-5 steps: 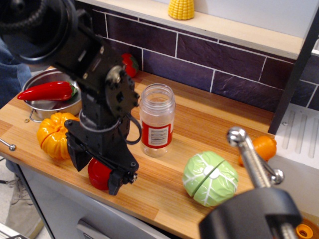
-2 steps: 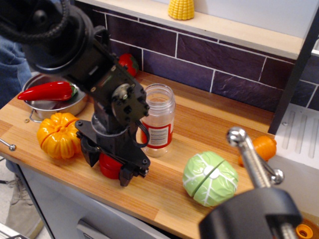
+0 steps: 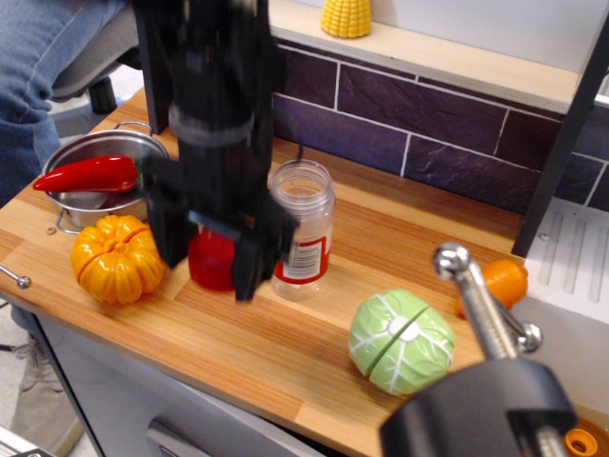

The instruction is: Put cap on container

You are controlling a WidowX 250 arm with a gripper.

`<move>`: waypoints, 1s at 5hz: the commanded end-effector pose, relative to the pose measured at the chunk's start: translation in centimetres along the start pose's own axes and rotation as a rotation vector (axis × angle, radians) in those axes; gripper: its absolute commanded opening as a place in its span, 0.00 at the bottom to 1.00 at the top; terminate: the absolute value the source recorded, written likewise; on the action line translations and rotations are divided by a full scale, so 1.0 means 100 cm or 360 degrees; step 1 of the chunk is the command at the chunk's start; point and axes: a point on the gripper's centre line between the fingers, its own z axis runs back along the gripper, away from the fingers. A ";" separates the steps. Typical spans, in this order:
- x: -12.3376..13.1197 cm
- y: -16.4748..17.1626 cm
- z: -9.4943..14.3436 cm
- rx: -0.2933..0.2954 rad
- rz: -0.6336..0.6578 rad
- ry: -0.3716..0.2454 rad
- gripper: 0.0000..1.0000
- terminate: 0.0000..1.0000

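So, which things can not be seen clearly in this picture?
- gripper: motion-blurred; the grip on the cap is unclear.
- container: left side hidden behind the gripper.
- steel pot: inside hidden by the chili pepper and the arm.
- Orange toy: partly behind the metal rod.

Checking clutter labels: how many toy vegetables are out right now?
5 visible: corn on the shelf, chili over the pot, pumpkin front left, cabbage front right, an orange one behind the faucet. The arm may hide others.
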 end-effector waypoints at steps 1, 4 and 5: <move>0.048 -0.009 0.056 0.0013 0.0126 -0.0073 0.00 0.00; 0.059 -0.004 0.043 0.0076 0.0128 -0.0150 0.00 0.00; 0.059 -0.015 0.030 0.0044 0.0143 -0.0161 0.00 0.00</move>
